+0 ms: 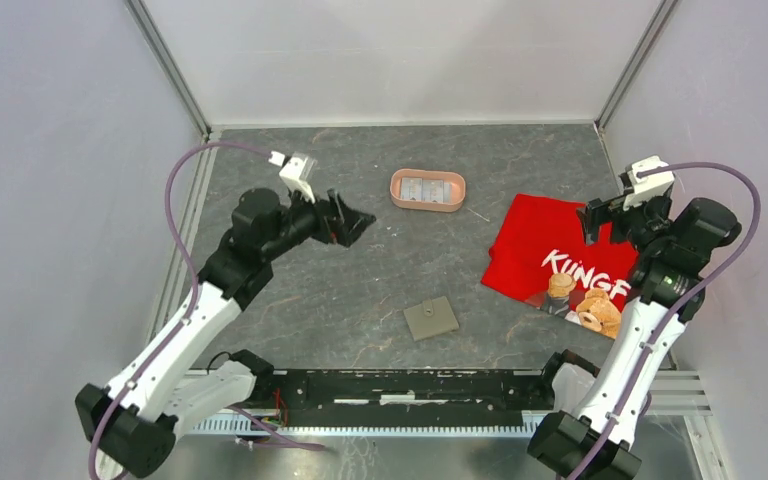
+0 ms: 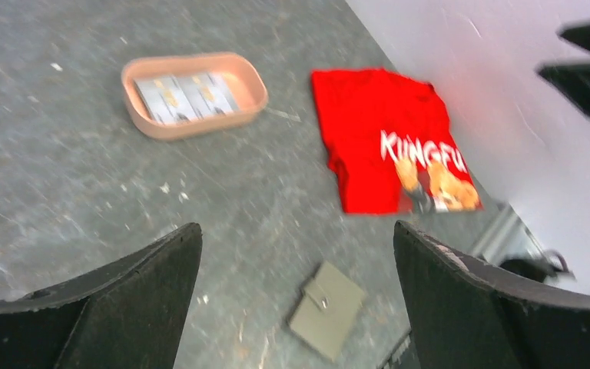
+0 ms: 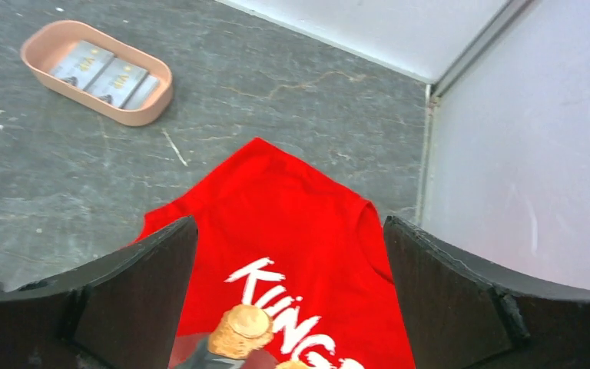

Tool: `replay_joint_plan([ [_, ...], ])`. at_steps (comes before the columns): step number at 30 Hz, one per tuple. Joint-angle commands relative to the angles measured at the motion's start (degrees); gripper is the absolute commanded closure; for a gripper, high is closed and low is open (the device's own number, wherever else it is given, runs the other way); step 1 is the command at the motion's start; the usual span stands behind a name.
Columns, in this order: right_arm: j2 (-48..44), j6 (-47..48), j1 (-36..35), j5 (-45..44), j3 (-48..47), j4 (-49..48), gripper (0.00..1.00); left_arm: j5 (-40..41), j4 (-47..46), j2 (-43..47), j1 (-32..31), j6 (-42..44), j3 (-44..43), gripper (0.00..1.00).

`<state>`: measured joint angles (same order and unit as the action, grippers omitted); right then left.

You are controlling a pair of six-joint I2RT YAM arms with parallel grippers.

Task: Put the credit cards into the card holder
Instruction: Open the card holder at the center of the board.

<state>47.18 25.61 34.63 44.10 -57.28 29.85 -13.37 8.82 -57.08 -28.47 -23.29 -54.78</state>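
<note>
Nearest to my bases, the card holder (image 1: 431, 319) lies folded shut and flat on the grey table (image 1: 340, 300), a little right of the middle, its small stud facing up; nothing of mine touches it. Farther out on the left, my left claw (image 2: 296, 233) hangs above the table with both fingers spread wide apart, released and gripping nothing; between them I see only bare tabletop, with the card holder lower in that view. On the right side, my right claw (image 3: 288, 223) is likewise spread fully wide and holds nothing. It hovers over a red T-shirt (image 1: 545, 250) with white lettering and a bear print, which lies flat near the right wall; the fingers do not touch the cloth. Farthest away, past the middle of the table, sits a pink oval tray (image 1: 396, 190). The credit cards (image 1: 426, 188), silvery-grey, lie side by side inside it, well apart from the card holder and from both claws.
</note>
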Motion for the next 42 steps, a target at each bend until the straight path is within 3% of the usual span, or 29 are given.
replay_joint_plan([
  [1, 1.4, -7.2, 0.2, 6.9, 0.4, -2.1, 0.02, -10.8, -2.0, 9.0, 0.0, -2.2, 8.4, 0.0],
  [4, 3.4, -7.3, 0.1, 14.3, 1.1, -2.5, 0.02, -13.4, -3.1, 15.5, -0.1, -4.6, 13.3, 0.0],
  [7, 4.7, 1.7, 0.0, 29.6, 3.6, -0.9, 0.02, -14.4, -3.3, 19.7, -0.2, -7.1, 16.4, 0.0],
  [9, 5.5, 7.0, -2.3, 32.6, 4.5, 2.0, 0.02, -14.4, -3.3, 21.5, -0.3, -8.2, 18.4, 0.0],
  [14, 5.2, 17.4, -20.1, 25.1, 9.0, 3.6, 0.02, -10.3, -2.2, 21.7, -2.9, -10.1, 23.1, 0.0],
  [18, 3.4, 30.1, -35.3, 17.4, 16.6, 1.8, 0.02, 2.0, -2.9, 20.0, -14.2, -10.6, 26.5, 0.0],
  [21, 3.7, 33.6, -48.7, 6.0, 22.5, -4.0, 0.02, 10.2, -8.0, 16.6, -22.4, -13.8, 30.1, 0.0],
  [24, 7.2, 34.8, -59.7, -2.2, 25.4, -8.3, 0.09, 12.4, -16.5, 12.9, -23.8, -20.7, 35.1, 0.07],
  [31, 16.6, 32.7, -72.1, -10.0, 24.4, -14.4, 0.41, 16.4, -28.1, 6.7, -23.8, -35.3, 42.8, 0.31],
  [35, 20.0, 29.3, -75.7, -12.3, 25.8, -20.0, 0.48, 16.4, -33.4, 2.1, -23.8, -40.1, 44.7, 0.42],
  [42, 24.7, 27.2, -77.6, -14.7, 26.7, -23.7, 0.54, 14.8, -40.6, -5.2, -23.8, -43.4, 45.0, 0.49],
])
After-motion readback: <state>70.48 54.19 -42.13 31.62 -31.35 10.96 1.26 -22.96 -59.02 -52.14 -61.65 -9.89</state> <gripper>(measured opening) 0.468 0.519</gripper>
